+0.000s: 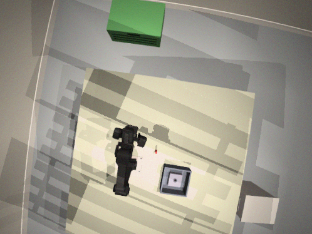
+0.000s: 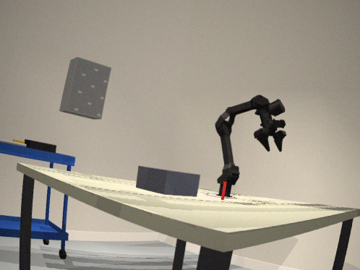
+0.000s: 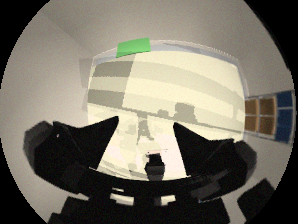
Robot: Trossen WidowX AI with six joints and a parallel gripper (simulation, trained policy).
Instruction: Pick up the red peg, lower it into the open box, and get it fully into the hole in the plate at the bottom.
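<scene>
The red peg stands upright on the table, between the arm and the box in the top view. The open dark box stands on the table near the peg. Its pale bottom plate has a small dark hole in the middle, with nothing in it. My gripper is wide open and empty, with fingertips pointing down. It hangs high above the table and off to one side of the peg. The peg cannot be made out in the wrist view.
The pale table carries striped shadows. A green cabinet stands beyond its far edge. A whitish block is beyond the right edge. A blue cart and a grey wall unit are away from the table.
</scene>
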